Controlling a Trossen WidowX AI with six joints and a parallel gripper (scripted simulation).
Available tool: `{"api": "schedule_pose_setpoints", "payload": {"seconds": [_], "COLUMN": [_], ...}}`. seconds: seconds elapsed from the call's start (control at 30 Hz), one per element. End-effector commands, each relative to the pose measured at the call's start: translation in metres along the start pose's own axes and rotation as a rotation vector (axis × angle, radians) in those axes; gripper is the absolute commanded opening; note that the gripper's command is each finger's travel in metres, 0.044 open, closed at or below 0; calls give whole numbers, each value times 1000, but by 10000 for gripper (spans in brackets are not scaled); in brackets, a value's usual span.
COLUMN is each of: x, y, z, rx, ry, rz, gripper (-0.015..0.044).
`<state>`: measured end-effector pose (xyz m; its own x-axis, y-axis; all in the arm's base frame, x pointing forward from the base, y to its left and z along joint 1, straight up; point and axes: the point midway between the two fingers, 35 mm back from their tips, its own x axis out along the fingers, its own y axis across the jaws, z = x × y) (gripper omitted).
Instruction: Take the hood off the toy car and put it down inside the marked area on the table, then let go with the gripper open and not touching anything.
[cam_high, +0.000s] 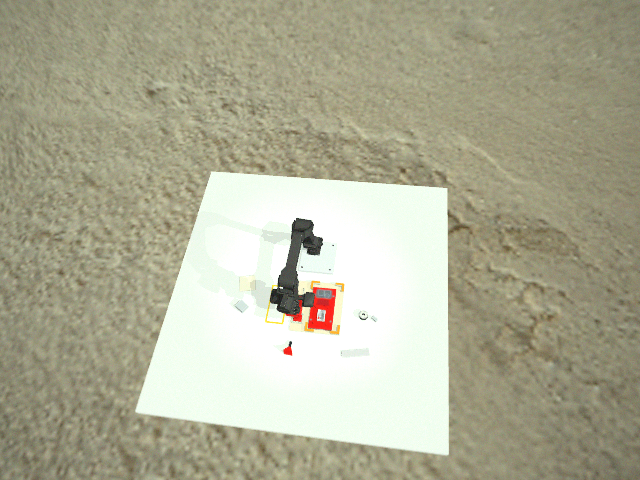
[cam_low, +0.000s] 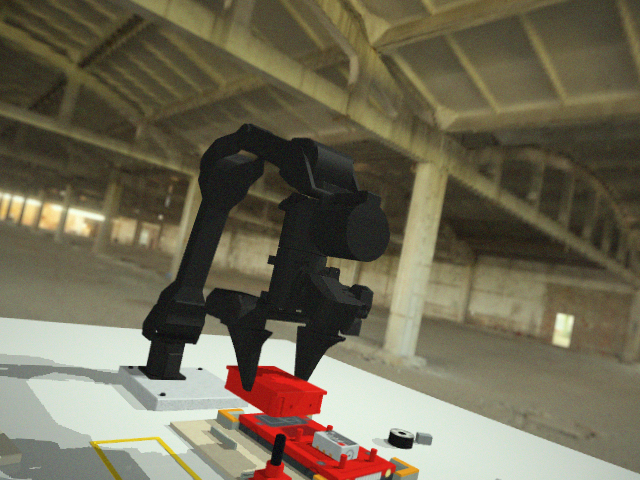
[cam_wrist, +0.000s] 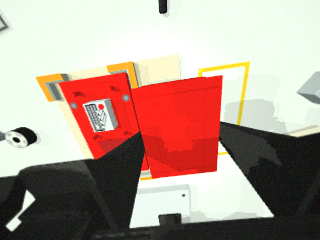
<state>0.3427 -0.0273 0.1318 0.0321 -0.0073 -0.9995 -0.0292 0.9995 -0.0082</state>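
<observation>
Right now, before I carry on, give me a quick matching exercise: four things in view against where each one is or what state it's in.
Things:
1. hood
2. toy car
3. marked area
4. black ring

States:
A. yellow outline on the table, nothing set inside it yet
B. lying on the table beyond the car, apart from it
C. lifted and clamped between the fingers
D. sitting in its tan fixture, top uncovered

Pairs: 1-C, 2-D, 3-A, 4-B
</observation>
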Motion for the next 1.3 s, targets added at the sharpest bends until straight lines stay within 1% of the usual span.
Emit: {"api": "schedule_pose_setpoints", "payload": {"seconds": [0.0, 0.93, 1.27], "x": [0, -3, 0], "y": [-13, -96, -98], "z": [-4, -40, -40], "rx": [-3, -3, -3], "ry": [0, 2, 2], "rz": [1, -6, -6], "gripper": [0, 0, 0]}}
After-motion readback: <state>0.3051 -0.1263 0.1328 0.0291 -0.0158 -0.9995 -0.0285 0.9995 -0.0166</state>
